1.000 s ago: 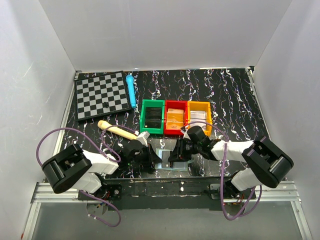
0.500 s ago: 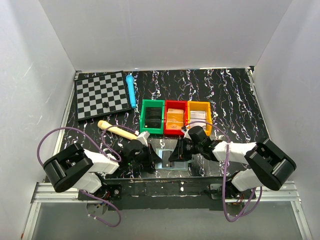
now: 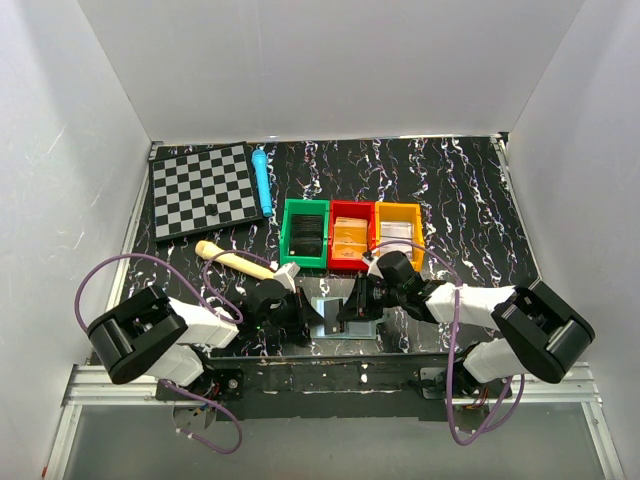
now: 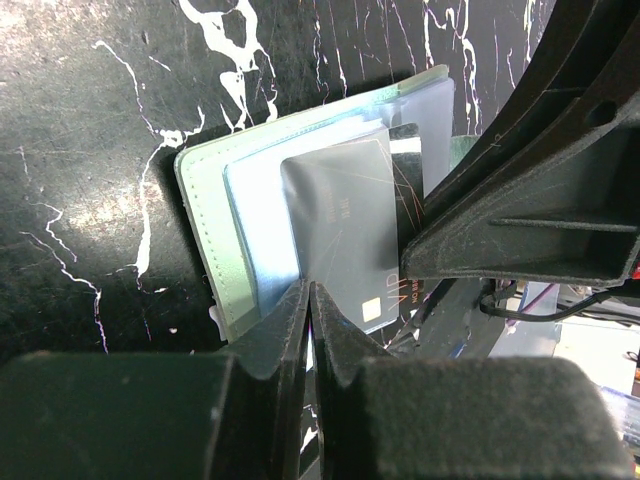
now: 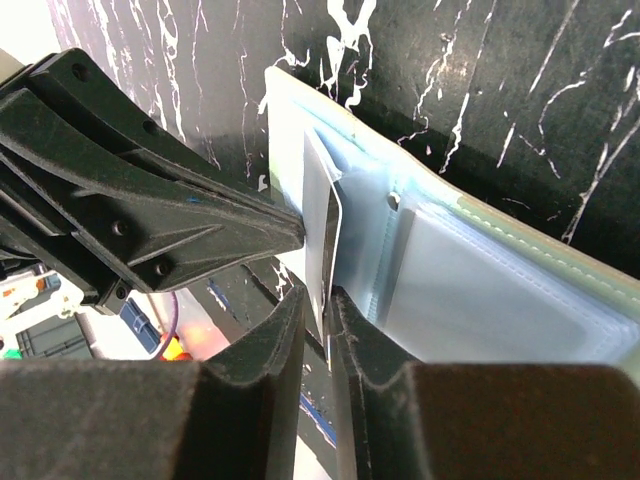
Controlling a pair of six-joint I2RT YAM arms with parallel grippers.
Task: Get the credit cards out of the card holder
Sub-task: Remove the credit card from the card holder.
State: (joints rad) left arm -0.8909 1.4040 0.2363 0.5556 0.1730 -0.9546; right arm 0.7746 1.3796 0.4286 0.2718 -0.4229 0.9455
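The card holder [image 3: 333, 316] lies open near the table's front edge, grey-green outside [image 4: 205, 230] with pale blue sleeves [image 5: 470, 290]. A grey credit card [image 4: 345, 215] with a gold chip stands partly out of a sleeve. My left gripper [image 4: 311, 292] is shut on the near edge of a blue sleeve, pinning the card holder. My right gripper [image 5: 320, 295] faces it from the other side. Its fingers straddle the credit card's edge [image 5: 326, 220], with a narrow gap still showing on one side. In the top view the left gripper [image 3: 303, 315] and the right gripper [image 3: 356, 308] meet over the holder.
Green [image 3: 305, 232], red [image 3: 350, 238] and orange [image 3: 398, 230] bins stand in a row just behind the card holder. A wooden stick [image 3: 235, 261] lies to the left. A checkerboard [image 3: 203, 188] and a blue pen [image 3: 262, 182] sit at the back left.
The right gripper's jaws have narrowed around the credit card's edge. The left gripper stays shut and both arms have hardly moved.
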